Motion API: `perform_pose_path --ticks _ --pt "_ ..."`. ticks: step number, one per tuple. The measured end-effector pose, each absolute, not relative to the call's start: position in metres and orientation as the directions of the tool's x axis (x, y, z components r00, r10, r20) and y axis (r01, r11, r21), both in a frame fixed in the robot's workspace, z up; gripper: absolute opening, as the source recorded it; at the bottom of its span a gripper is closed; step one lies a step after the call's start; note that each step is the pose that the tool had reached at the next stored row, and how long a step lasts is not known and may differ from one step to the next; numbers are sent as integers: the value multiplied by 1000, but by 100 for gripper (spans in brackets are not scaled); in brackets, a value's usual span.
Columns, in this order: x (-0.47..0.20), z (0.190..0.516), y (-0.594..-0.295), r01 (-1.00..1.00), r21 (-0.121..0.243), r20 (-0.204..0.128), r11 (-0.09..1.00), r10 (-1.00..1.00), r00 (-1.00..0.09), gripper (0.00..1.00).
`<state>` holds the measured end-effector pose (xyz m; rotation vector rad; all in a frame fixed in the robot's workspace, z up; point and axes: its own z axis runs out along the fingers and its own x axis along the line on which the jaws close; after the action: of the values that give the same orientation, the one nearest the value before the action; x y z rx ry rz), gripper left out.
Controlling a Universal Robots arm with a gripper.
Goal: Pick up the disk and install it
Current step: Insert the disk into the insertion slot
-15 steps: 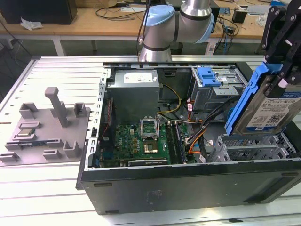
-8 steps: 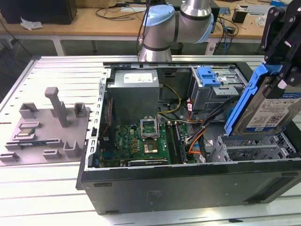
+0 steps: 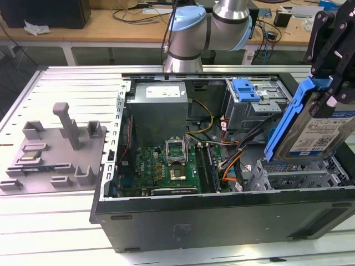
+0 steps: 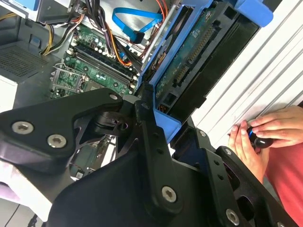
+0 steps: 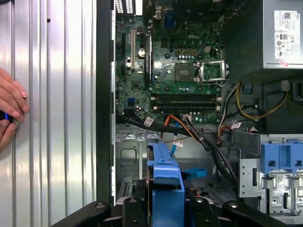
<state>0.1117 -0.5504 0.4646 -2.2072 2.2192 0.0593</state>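
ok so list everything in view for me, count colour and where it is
disk: one, silver-grey in blue frame, held tilted above the case, exterior view's right
computer case: one, black, open, mid-table
motherboard: one, green, inside the case
power supply: one, grey, inside the case
fixture tray: one, grey, on the table, exterior view's left
table: one, silver, slatted, under everything
hands: two, a person's, over the table beside the case
arm: one, silver and light blue, behind the case
gripper: one, black, shut on the disk

Disk (image 3: 317, 132) silver-grey, blue frame; motherboard (image 3: 162, 162) green; fixture tray (image 3: 55, 162) grey.
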Motion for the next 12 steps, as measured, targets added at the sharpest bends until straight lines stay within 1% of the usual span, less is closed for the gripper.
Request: perform_pose_path --ticks 12 --pt "112 460 -551 -1000 19 -34 1 -999 -2 37"
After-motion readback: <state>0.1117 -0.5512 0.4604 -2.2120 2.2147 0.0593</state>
